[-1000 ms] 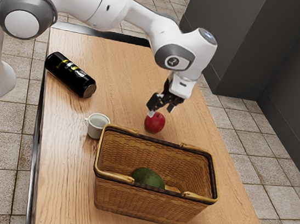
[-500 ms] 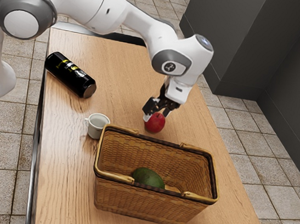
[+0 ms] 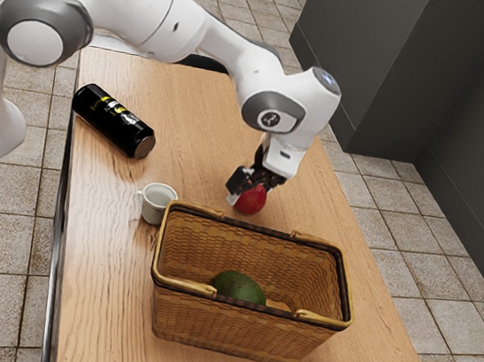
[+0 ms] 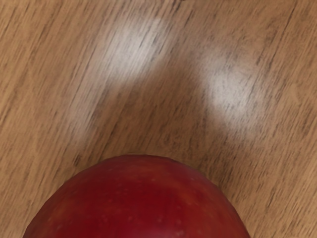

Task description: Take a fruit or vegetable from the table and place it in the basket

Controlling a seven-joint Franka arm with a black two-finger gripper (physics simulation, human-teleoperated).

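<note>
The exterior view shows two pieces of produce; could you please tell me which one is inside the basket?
The dark green, oval avocado lies inside the brown wicker basket, whereas the round red apple is outside it.

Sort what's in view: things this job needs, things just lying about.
Part of the job:
- apple, the fruit on the table
- gripper, down at the apple
- basket, where the fruit goes

Just lying about:
- bottle, on its side
- cup
- avocado, inside the basket
</note>
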